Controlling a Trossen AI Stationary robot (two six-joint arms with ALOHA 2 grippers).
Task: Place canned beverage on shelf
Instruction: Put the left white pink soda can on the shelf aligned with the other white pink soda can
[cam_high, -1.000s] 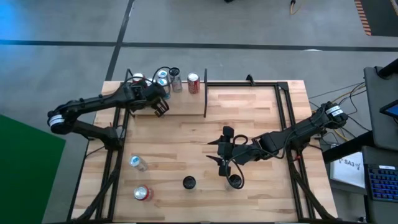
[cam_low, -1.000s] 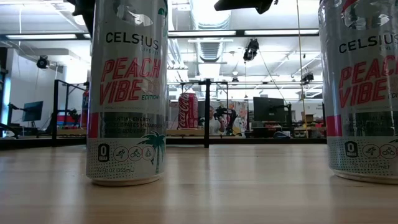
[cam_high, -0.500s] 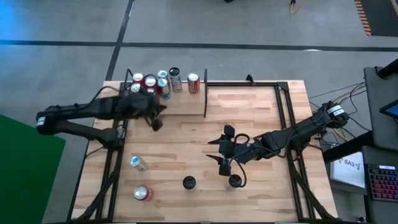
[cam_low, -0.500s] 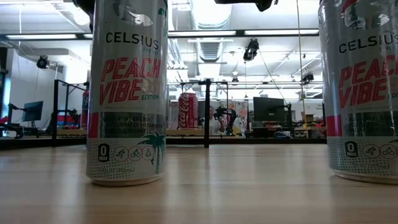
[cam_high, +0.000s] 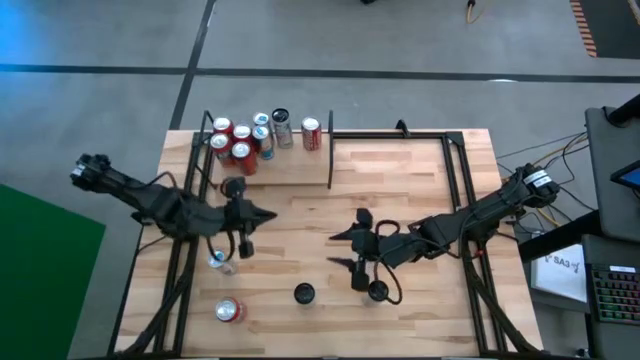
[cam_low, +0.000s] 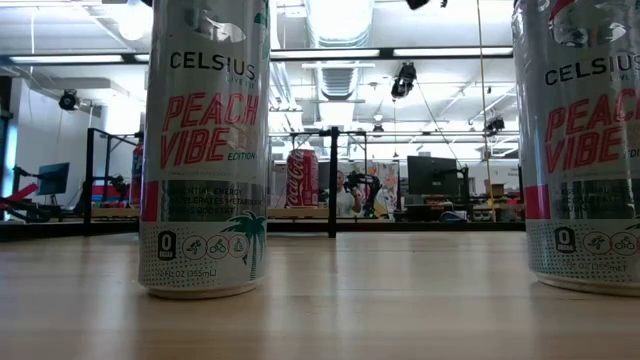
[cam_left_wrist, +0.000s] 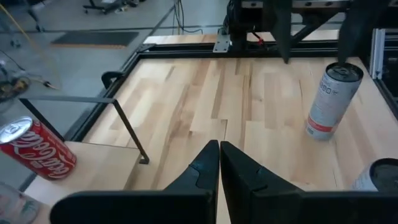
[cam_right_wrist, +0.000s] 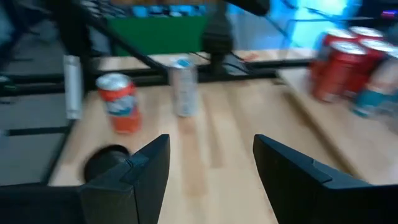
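Note:
The shelf (cam_high: 290, 172) is a light wood plank along the far edge with black rods and one upright divider rod (cam_high: 331, 150). Several cans (cam_high: 242, 137) stand on its left end, a red one (cam_high: 311, 133) by the divider. My left gripper (cam_high: 268, 214) hangs shut and empty over the table's left middle, pointing right. My right gripper (cam_high: 342, 250) hovers open and empty near the middle, pointing left. Loose upright cans: a silver one (cam_high: 220, 262), a red one (cam_high: 228, 310) and two dark-topped ones (cam_high: 304, 293) (cam_high: 377, 291).
Black frame rods (cam_high: 190, 250) run along the left and right table edges. The bare table top just right of the divider (cam_high: 390, 160) holds nothing. In the low view two tall Celsius cans (cam_low: 205, 150) (cam_low: 580, 140) stand close to the camera.
My left gripper has swung away from the cans on the shelf toward the table's near side and risen, turning until it points toward the right edge; it has stayed shut. Red cans that the arm covered on the shelf now show.

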